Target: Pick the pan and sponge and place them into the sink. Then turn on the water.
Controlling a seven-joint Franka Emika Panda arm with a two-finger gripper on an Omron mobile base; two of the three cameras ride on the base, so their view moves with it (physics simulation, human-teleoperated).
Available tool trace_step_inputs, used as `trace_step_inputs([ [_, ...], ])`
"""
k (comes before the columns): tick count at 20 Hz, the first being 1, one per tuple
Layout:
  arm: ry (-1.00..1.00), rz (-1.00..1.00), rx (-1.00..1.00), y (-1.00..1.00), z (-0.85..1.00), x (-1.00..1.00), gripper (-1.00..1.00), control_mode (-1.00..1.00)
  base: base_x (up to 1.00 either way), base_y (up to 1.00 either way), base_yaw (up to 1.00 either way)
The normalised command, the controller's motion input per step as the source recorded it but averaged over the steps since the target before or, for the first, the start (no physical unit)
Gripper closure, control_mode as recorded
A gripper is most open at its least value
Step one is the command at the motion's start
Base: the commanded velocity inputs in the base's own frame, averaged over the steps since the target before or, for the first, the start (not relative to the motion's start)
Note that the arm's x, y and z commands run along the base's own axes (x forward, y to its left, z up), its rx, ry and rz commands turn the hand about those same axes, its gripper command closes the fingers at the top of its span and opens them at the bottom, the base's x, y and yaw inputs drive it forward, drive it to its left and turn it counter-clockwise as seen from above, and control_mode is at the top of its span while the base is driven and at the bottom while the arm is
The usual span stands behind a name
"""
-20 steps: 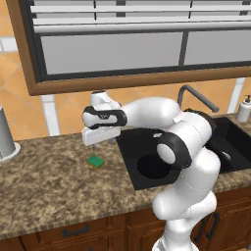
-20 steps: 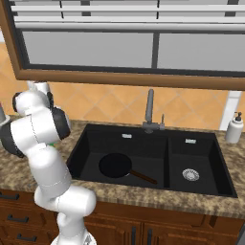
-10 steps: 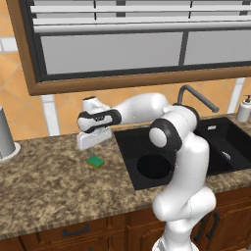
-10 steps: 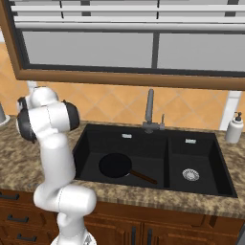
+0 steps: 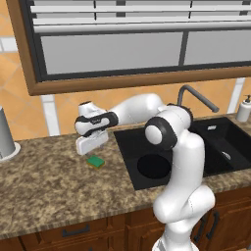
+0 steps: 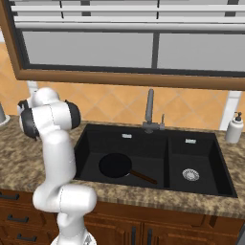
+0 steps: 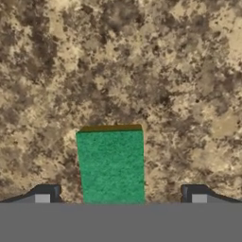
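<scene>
One sponge – green top over a yellow layer – flat on the granite counter left of the sink, long axis along the hand view; gripper just above, fingers wide apart (nothing held). One black pan in the wide basin, handle pointing right

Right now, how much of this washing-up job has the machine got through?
About a third. Done: the pan already lies in the wide basin of the sink. In hand: the open claw hangs just above the sponge, which lies on the counter between its fingertips, not yet gripped. Left: carrying the sponge to the sink and turning on the tap, which shows no water.
</scene>
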Motion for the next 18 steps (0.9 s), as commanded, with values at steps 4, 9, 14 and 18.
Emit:
trace_step_inputs([
  [4,0.0,0.0,0.05,0.0,-0.16,-0.11,-1.0,-1.0,0.0,0.0,0.0],
  [9,0.0,0.0,0.01,0.07,-0.2,0.0,-1.0,-1.0,0.0,0.0,0.0],
  [14,-0.01,0.0,0.0,0.0,-0.47,0.0,-1.0,-1.0,0.0,0.0,0.0],
  [18,0.0,0.0,0.0,0.0,-0.39,-0.04,-1.0,-1.0,0.0,0.0,0.0],
])
